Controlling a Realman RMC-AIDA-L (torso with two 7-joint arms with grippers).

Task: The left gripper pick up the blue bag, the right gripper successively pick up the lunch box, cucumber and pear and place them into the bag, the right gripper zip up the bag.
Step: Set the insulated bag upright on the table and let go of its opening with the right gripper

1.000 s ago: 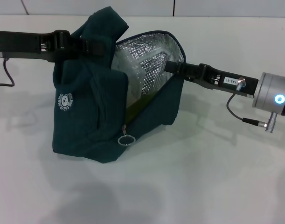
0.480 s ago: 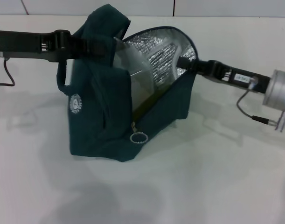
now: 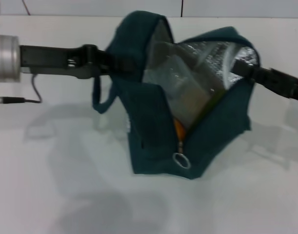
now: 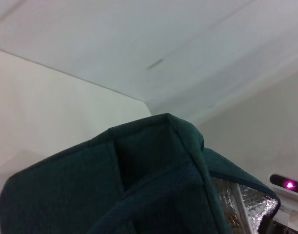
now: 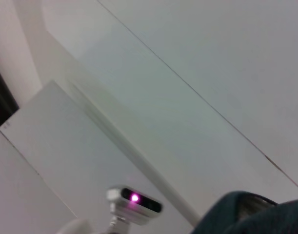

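The blue bag (image 3: pixel 153 126) stands open on the white table, foil lining (image 3: pixel 222 56) showing. It also fills the lower part of the left wrist view (image 4: pixel 139 185) and a corner of the right wrist view (image 5: pixel 256 214). My left gripper (image 3: pixel 115 63) reaches in from the left and is shut on the bag's upper edge. My right gripper (image 3: pixel 242 69) comes in from the right and ends at the bag's far rim, its tip showing against the foil lining. Inside the bag the clear lunch box (image 3: pixel 180 85) leans, with an orange bit of the pear (image 3: pixel 179 129) and a green strip of the cucumber (image 3: pixel 207 105) below it. The ring zip pull (image 3: pixel 182 160) hangs low in front.
The bag's loop handle (image 3: pixel 97 95) hangs by the left arm. A cable (image 3: pixel 22 100) trails from the left wrist. The white table (image 3: pixel 66 185) stretches in front, a wall behind. A small camera with a magenta light (image 5: pixel 134 197) shows in the right wrist view.
The bag and both arms have moved to the right. The bag has turned, so its white logo no longer shows and its contents do. The right arm's silver wrist has left the picture.
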